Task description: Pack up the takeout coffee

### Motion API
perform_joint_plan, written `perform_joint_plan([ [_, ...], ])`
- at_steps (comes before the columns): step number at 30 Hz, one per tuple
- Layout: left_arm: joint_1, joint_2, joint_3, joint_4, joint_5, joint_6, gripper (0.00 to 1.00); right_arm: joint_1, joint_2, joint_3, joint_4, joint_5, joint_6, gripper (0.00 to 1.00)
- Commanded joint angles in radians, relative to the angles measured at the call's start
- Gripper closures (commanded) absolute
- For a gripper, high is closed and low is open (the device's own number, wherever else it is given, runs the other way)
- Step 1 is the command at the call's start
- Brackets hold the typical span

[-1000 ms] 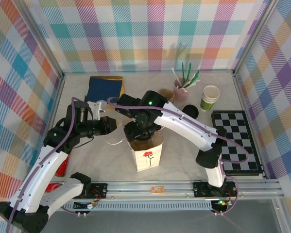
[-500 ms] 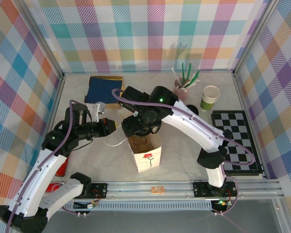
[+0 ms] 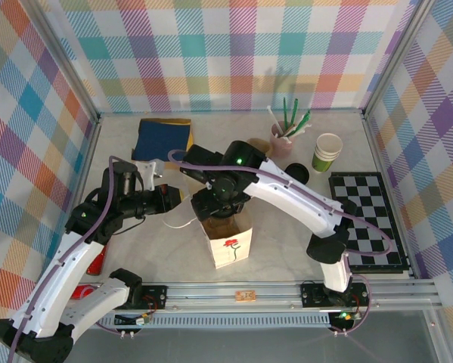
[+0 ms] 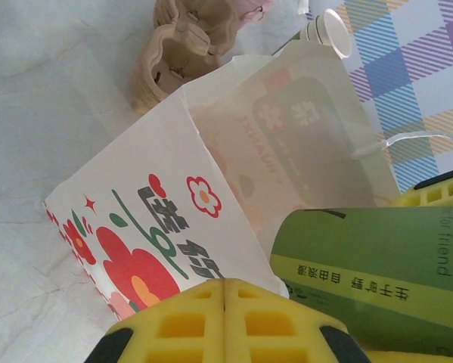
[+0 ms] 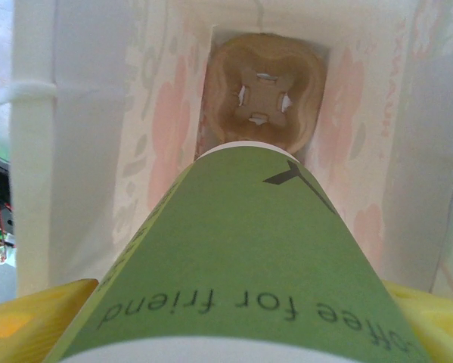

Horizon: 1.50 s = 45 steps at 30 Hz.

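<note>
The coffee cup (image 5: pixel 241 249) is clamped in the right jaws and pokes down into the mouth of the paper bag (image 3: pixel 230 246), while the left jaws are pressed together beside its rim, so by my reckoning seating it in the cardboard holder (image 5: pixel 265 98) straight below and letting go are still to do.

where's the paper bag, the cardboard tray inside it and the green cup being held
paper bag (image 3: pixel 232 252): top view, flowered front
cardboard tray (image 5: pixel 265 102): right wrist view, its middle
green cup (image 5: pixel 249 249): right wrist view, its side
</note>
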Motion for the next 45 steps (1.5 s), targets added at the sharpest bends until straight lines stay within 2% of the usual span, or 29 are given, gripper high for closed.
perform_joint_plan([
  [1,-0.014,-0.01,-0.001,0.004,-0.011,-0.01,1.0,0.009,-0.015,-0.019,-0.176,0.032,0.011,0.67],
  [17,-0.028,-0.038,-0.017,0.032,0.003,-0.035,1.0,0.015,0.017,-0.081,-0.177,0.07,0.046,0.66],
  [26,-0.036,-0.035,-0.027,0.043,0.006,-0.038,1.0,0.032,0.007,-0.043,-0.177,0.163,0.056,0.7],
  [33,-0.036,-0.031,-0.04,0.043,-0.004,-0.04,1.0,0.061,0.015,0.073,-0.177,0.087,-0.005,0.69],
  [45,-0.039,-0.034,-0.042,0.044,-0.014,-0.046,1.0,0.073,0.008,-0.082,-0.177,0.075,0.04,0.68],
])
